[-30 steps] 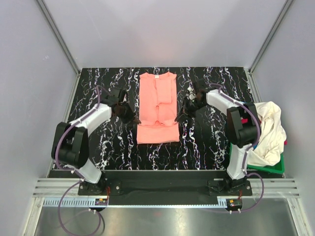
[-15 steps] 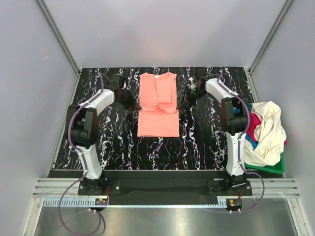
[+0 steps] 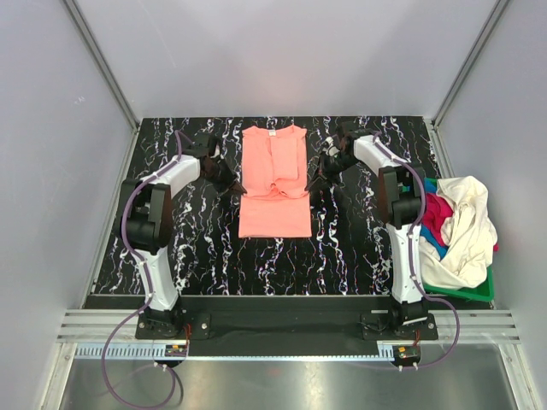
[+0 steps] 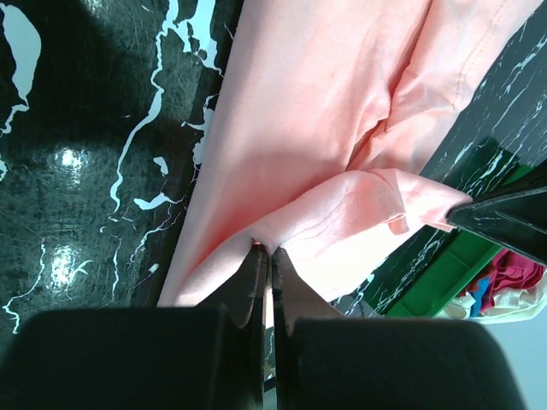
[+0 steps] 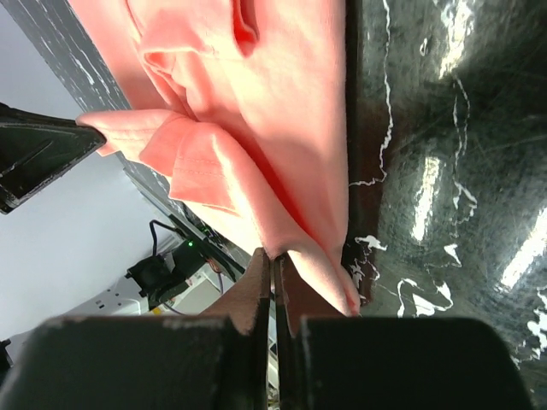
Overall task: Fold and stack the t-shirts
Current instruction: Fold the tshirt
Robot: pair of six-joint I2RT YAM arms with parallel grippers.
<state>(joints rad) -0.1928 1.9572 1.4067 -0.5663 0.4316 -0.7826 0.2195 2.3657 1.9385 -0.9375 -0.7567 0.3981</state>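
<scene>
Arms are stretching farther up the worktop [image 3: 359, 248]; left jaws and right jaws are pinching shut on side edges of the pink shirt [image 3: 273, 184], centre worktop. Keeping both sides level is advised.

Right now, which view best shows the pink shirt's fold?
Top external: whole salmon-pink t-shirt in frame, near part folded over. Left wrist shows the shirt only in part, with the edge the left gripper pinches; right wrist, also only in part, with the edge in the right gripper.

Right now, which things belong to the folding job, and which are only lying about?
Job: salmon-pink t-shirt, pinched by the left pincer and the right pincer.
Lying about: green basket; cream-white and magenta clothes in it.
</scene>
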